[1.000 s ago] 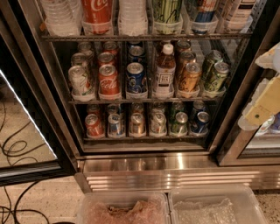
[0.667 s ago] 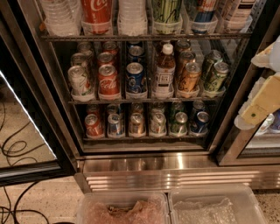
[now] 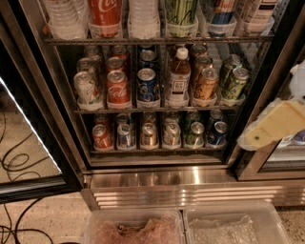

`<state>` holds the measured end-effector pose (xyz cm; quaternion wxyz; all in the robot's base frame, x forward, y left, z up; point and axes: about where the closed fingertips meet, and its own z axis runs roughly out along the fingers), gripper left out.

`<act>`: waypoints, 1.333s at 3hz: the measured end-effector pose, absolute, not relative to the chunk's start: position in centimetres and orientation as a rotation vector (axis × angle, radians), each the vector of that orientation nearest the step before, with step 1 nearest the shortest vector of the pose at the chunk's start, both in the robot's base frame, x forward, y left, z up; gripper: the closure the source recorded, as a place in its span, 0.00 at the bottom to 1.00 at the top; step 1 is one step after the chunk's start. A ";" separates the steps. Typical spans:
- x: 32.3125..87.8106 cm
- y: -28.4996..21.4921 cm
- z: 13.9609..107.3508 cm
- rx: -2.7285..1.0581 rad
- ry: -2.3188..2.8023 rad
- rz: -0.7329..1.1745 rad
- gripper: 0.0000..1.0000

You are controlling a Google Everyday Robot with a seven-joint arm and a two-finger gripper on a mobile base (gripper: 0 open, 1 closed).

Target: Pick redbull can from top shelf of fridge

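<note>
The redbull can (image 3: 222, 10), slim with blue and silver panels, stands on the top shelf (image 3: 157, 41) of the fridge (image 3: 162, 178), right of a green-striped tall can (image 3: 181, 12). Only its lower part shows; the top is cut off by the frame edge. A red Coca-Cola can (image 3: 105, 12) stands further left on the same shelf, between clear plastic bottles. My gripper (image 3: 268, 128), cream-coloured, hangs at the right edge in front of the fridge's right frame. It is well below and to the right of the redbull can and holds nothing that I can see.
Two lower racks hold several cans and a bottle (image 3: 179, 76). The open glass door (image 3: 28, 143) stands at the left. Black cables (image 3: 19, 162) lie on the floor. Two clear plastic bins (image 3: 186, 226) sit below the ribbed steel base. A second cooler (image 3: 290, 152) adjoins at the right.
My gripper has moved slightly sideways and turned a little in front of the fridge's right frame. The cans and shelves have not moved.
</note>
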<state>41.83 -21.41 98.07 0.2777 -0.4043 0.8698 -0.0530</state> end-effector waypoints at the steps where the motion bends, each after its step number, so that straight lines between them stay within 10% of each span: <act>1: 42.8 -21.1 98.1 -0.963 2.325 -0.132 0.00; 4: 42.9 -22.5 99.7 -0.622 2.298 -0.206 0.00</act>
